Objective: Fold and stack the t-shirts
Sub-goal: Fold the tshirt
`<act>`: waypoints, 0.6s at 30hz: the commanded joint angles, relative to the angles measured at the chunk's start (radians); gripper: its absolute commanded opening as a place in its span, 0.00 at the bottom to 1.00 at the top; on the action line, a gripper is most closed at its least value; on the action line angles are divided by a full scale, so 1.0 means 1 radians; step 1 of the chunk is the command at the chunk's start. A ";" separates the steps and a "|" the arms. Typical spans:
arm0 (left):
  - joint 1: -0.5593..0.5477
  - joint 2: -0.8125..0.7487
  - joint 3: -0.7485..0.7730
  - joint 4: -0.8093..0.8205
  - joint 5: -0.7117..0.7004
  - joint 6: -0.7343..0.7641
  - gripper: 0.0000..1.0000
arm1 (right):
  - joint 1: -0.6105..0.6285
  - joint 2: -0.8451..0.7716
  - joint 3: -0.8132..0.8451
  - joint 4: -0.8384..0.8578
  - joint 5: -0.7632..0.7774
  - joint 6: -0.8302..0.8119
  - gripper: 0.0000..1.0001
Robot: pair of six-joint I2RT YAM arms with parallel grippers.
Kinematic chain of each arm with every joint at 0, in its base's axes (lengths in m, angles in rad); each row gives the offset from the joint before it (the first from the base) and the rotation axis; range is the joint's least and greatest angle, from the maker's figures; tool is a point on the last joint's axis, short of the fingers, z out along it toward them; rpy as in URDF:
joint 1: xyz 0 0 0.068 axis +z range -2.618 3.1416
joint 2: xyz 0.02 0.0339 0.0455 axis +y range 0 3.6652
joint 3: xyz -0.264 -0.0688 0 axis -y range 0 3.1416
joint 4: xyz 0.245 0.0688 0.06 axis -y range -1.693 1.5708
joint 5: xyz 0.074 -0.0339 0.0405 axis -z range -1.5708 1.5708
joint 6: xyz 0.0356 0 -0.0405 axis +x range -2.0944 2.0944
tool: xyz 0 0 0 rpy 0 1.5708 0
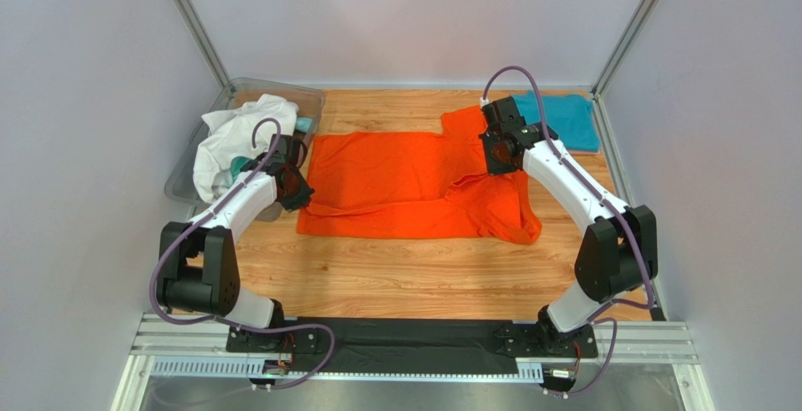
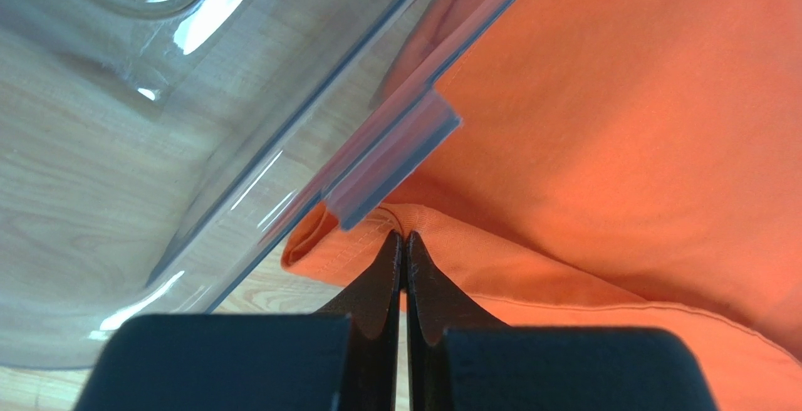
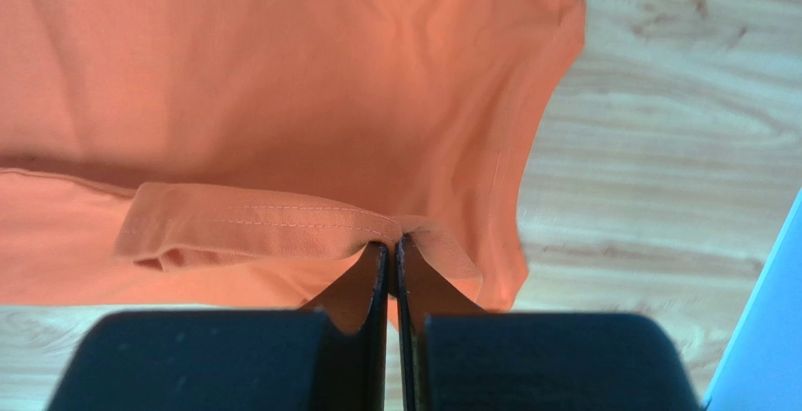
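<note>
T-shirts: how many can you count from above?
3: orange t-shirt spread mid-table; teal t-shirt folded far right; white t-shirt heaped in the bin, far left. Teal cloth beneath may be another.

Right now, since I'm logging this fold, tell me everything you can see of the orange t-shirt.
The bright orange cloth t-shirt, soft and plain, lies mostly flat across the wooden table, partly folded and bunched near the right arm. The left claw pinches a hem beside the clear plastic bin; the right claw pinches a stitched hem, slightly lifted.
</note>
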 commanded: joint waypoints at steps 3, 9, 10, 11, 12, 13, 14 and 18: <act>0.007 0.058 0.065 0.041 -0.008 0.024 0.00 | -0.038 0.073 0.053 0.163 -0.030 -0.207 0.00; 0.007 0.115 0.098 0.054 0.009 0.036 0.06 | -0.050 0.216 0.117 0.261 -0.102 -0.379 0.00; 0.007 0.112 0.096 0.057 -0.005 0.036 0.07 | -0.050 0.231 0.130 0.270 -0.111 -0.399 0.00; 0.007 0.110 0.098 0.057 -0.012 0.036 0.15 | -0.052 0.272 0.145 0.276 -0.111 -0.414 0.01; 0.007 0.101 0.098 0.054 -0.017 0.038 0.25 | -0.052 0.292 0.180 0.276 -0.087 -0.421 0.02; 0.005 0.098 0.099 0.055 -0.017 0.041 0.64 | -0.053 0.315 0.209 0.263 -0.070 -0.418 0.12; 0.007 0.087 0.104 0.046 -0.016 0.040 0.75 | -0.052 0.329 0.229 0.231 -0.056 -0.410 0.17; -0.001 0.043 0.110 0.041 0.026 0.055 1.00 | -0.055 0.334 0.263 0.210 -0.021 -0.349 0.55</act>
